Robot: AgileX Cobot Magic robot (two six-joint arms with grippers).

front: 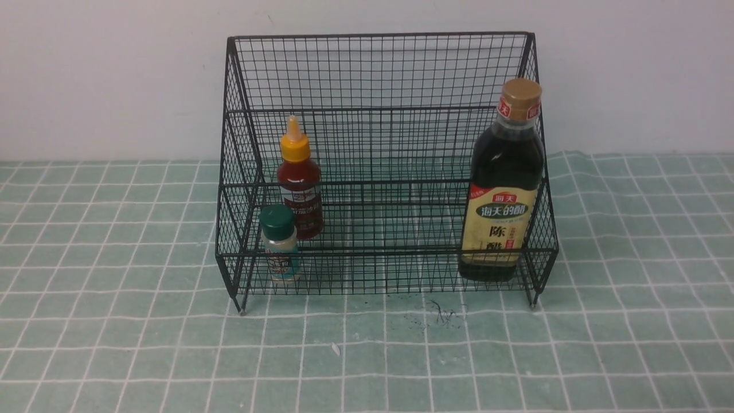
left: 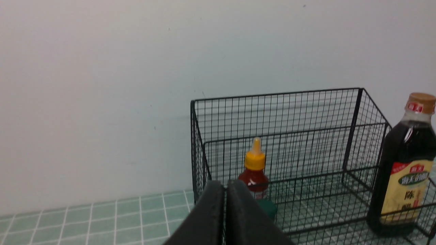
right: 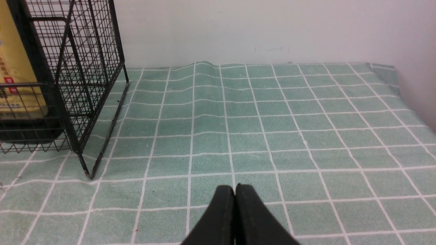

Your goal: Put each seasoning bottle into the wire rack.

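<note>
Green checked cloth [front: 114, 344] is spread over the desk. Behind it, the wire rack [front: 378, 74] holds all three bottles: green-capped shaker [front: 279, 244] and vinegar bottle [front: 504, 183] on the lower tier, red sauce bottle [front: 299, 180] behind the shaker. Both arms' jaws are pressed together, empty.

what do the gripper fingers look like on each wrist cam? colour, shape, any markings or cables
Left gripper and right gripper match: two matte black fingers each, with rounded tips, widening toward the base. No markings, cables or labels show. The arms themselves are out of view, front camera included.
</note>
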